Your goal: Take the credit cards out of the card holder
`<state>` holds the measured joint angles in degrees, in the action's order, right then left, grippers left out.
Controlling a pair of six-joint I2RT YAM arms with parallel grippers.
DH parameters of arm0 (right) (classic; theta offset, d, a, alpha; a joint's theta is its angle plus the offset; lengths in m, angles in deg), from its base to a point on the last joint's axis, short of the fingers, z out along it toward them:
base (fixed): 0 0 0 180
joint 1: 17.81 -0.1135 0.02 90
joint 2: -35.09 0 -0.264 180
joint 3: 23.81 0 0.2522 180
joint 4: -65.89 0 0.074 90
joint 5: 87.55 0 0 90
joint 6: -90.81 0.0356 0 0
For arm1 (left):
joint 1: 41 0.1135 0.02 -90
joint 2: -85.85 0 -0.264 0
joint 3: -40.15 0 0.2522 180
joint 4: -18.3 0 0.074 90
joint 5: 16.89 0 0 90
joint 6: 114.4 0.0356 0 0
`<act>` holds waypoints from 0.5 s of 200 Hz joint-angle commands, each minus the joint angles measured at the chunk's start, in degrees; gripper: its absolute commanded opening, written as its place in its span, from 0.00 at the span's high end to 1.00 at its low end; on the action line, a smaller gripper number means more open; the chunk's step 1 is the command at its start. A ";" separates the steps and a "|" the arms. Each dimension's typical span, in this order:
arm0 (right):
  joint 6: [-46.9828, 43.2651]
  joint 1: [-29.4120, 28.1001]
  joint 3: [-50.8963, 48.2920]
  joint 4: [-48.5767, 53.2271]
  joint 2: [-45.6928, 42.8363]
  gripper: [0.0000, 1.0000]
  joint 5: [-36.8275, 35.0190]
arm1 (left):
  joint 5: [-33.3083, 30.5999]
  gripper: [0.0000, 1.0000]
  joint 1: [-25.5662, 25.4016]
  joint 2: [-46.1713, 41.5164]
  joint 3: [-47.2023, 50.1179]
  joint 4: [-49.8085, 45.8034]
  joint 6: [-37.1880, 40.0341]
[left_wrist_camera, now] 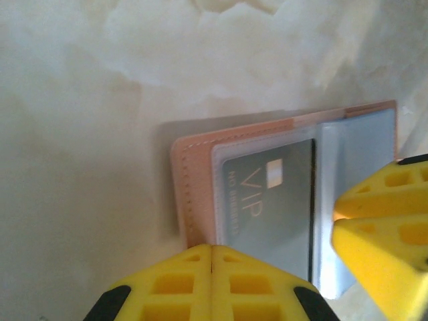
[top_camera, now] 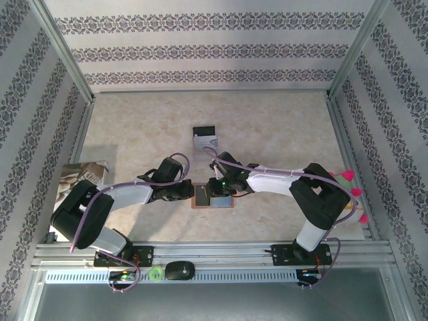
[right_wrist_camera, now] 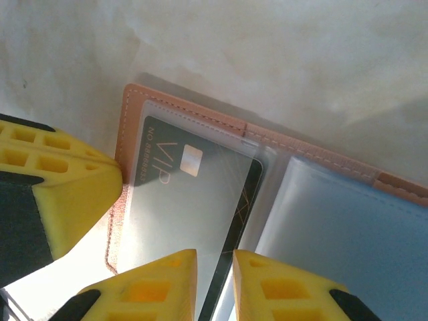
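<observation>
The tan card holder (top_camera: pixel 215 200) lies open on the table between the two arms. Its left half (left_wrist_camera: pixel 194 167) keeps a dark VIP credit card (left_wrist_camera: pixel 271 210) under a clear sleeve, and the right half shows a blue-grey panel (right_wrist_camera: pixel 341 234). My left gripper (left_wrist_camera: pixel 212 251) is shut, tips together on the holder's left edge. My right gripper (right_wrist_camera: pixel 215 262) stands with a narrow gap between its fingers, straddling the card's (right_wrist_camera: pixel 180 200) dark right edge from above. The right gripper's fingers (left_wrist_camera: pixel 384 224) show in the left wrist view, over the holder's middle.
A silvery clear case with a black end (top_camera: pixel 205 139) stands behind the holder. A printed sheet (top_camera: pixel 83 175) lies at the left wall and a pink-and-green object (top_camera: pixel 351 182) at the right. A black mouse (top_camera: pixel 179 269) and a green ring (top_camera: pixel 156 272) sit on the front rail.
</observation>
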<state>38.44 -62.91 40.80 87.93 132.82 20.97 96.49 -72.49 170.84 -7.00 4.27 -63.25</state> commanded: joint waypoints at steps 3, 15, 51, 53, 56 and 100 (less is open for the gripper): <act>0.59 0.55 -0.91 0.33 0.69 0.78 -0.22 | -1.36 1.00 0.00 1.63 -0.59 -4.23 2.18; 0.68 0.64 -0.93 0.49 0.94 0.78 -0.25 | -1.33 1.00 0.01 2.34 -0.81 -5.05 2.63; 0.63 0.75 -0.69 0.43 1.84 0.78 -0.20 | -1.03 1.00 -0.06 2.77 -0.76 -5.32 2.94; 0.61 0.70 -0.67 0.43 1.91 0.78 -0.21 | -1.02 1.00 0.00 2.87 -0.79 -5.34 2.98; 0.61 0.72 -0.60 0.40 2.00 0.78 -0.13 | -1.05 1.00 0.01 2.94 -0.80 -5.43 3.01; 0.70 1.13 -0.57 -0.68 3.03 0.80 1.26 | -0.10 1.00 0.00 4.83 -0.89 -5.09 3.12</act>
<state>38.46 -62.52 40.78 87.86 134.31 21.27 96.90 -72.38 172.81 -8.31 2.76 -61.81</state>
